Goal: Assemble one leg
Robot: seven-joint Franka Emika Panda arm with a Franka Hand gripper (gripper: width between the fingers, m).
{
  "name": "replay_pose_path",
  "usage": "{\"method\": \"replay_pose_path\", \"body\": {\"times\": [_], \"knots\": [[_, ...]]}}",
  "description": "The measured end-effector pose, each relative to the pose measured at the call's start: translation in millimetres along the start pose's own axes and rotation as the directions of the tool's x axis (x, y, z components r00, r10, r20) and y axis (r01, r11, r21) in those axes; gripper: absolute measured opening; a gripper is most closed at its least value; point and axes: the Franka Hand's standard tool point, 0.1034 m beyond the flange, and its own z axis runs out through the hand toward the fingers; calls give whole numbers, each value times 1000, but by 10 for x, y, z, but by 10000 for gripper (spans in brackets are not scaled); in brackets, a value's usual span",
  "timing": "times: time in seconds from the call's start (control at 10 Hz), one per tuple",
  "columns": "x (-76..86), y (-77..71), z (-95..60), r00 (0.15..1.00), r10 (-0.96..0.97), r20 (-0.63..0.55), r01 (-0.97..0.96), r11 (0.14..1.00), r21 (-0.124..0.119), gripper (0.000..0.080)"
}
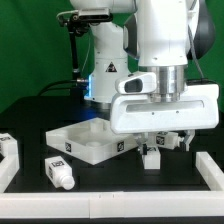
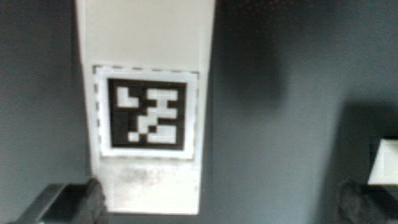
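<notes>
- Nearest, we see a spare leg [image 1: 58, 172] lying on its side on the dark table [image 1: 110, 200], in front of the white recessed panel [image 1: 85, 140] toward the exterior view's left; a square tag shows on it
- Next, the leg [image 1: 152, 157] sits just beside the panel's corner on the exterior view's right, directly under the gripper [image 1: 152, 148]; the wrist view shows its white body and a black-and-white tag [image 2: 143, 112]
- Its fingers [image 2: 63, 205] stand apart; one is close beside the leg, the other well clear; we see nothing clamped
- Behind the panel, the arm's base [image 1: 100, 85] glows blue before a green backdrop [image 1: 30, 50]
</notes>
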Motion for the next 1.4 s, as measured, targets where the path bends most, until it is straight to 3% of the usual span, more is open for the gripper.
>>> {"method": "replay_pose_path", "body": {"times": [0.3,0.5,0.7,0.9,1.0,1.3,1.4], "knots": [[-2,189,11,999,-34,-16,34,999,-7,649],[78,229,-80,999,-39,-11,39,999,-7,649],[103,315,-66,998,-59,-20,59,998,-12,649],[3,329,93,999,-40,0,40,999,-13,649],[-17,247,134,999,-6,37,6,1000,-9,649],[1,260,128,999,-27,29,28,1000,-10,649],[0,259,129,999,-28,30,28,1000,-10,527]]}}
